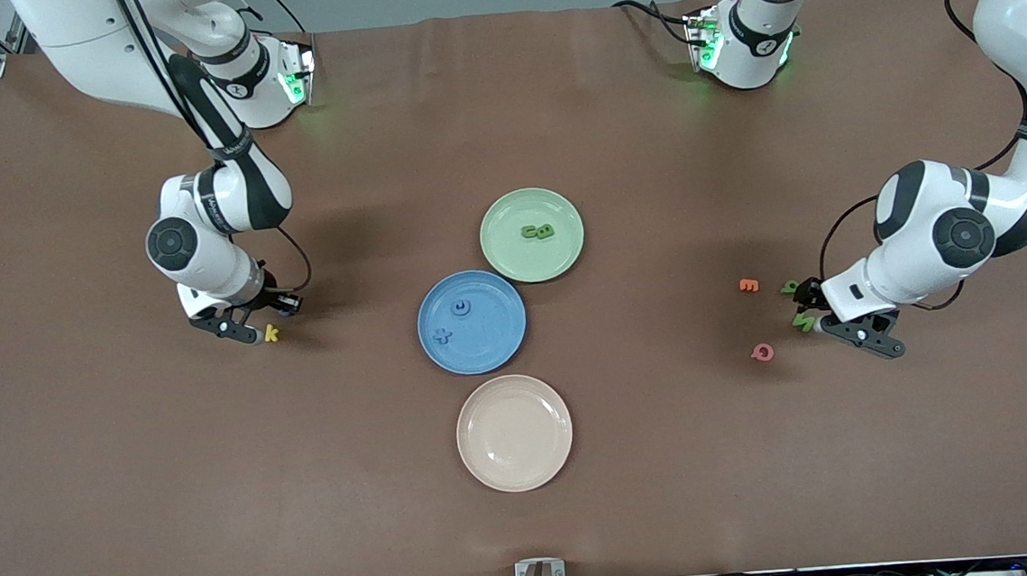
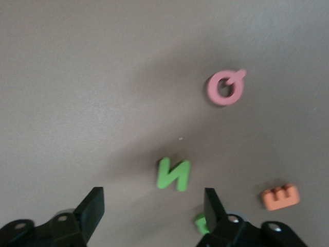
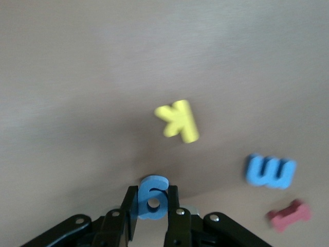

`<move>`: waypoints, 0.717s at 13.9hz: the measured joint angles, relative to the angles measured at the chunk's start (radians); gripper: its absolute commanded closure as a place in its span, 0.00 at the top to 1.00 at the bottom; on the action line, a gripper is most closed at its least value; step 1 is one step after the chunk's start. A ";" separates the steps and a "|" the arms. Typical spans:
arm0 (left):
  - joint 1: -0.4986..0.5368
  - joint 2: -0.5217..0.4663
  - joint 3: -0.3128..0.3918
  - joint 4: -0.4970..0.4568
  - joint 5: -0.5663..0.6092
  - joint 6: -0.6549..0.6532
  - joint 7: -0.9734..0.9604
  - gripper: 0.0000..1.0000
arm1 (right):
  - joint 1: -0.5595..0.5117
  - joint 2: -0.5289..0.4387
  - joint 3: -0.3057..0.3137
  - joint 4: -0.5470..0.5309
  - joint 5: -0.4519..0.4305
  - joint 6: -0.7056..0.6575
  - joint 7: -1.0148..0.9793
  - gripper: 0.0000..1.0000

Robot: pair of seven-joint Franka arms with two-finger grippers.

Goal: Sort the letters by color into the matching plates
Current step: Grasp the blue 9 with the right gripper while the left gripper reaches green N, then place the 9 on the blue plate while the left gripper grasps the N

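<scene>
The right pincer is low over the counter toward the right arm's end, its jaws closed on a blue "6"-shaped letter that stands upright between the fingers. Just beside it on the counter lies a yellow "K", at about 7 o'clock from the pincer in the front view. The right wrist view also shows a blue "m"-shaped letter and a red "I"-shaped piece lying flat near the yellow one.

The left pincer is low over the counter toward the left arm's end, jaws standing wide and holding nothing. A green "N" lies flat on the counter in line with the gap between its fingers. A second green letter is mostly hidden by one finger; its shape cannot be told. An orange "E" lies near them, and a pink "Q" at about 6 o'clock from the orange one in the front view.

At the counter's middle, the pale green plate holds two green letters touching side by side. At 7 o'clock from it, rims nearly touching, the blue plate holds two blue letters, apart from each other. The cream plate lies nearest the front camera.
</scene>
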 measured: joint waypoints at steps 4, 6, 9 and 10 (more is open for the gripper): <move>0.017 0.038 -0.002 -0.001 0.014 0.017 0.040 0.75 | 0.163 0.004 0.008 0.150 0.001 -0.090 0.281 0.03; 0.009 0.044 -0.003 -0.002 0.015 0.021 0.039 0.69 | 0.239 0.037 0.010 0.242 0.001 -0.122 0.421 0.03; -0.005 0.055 -0.003 -0.003 0.064 0.023 -0.007 0.64 | 0.324 0.148 0.011 0.399 0.002 -0.137 0.605 0.03; -0.010 0.058 -0.003 -0.003 0.088 0.023 -0.026 0.64 | 0.350 0.197 0.012 0.459 0.003 -0.137 0.665 0.03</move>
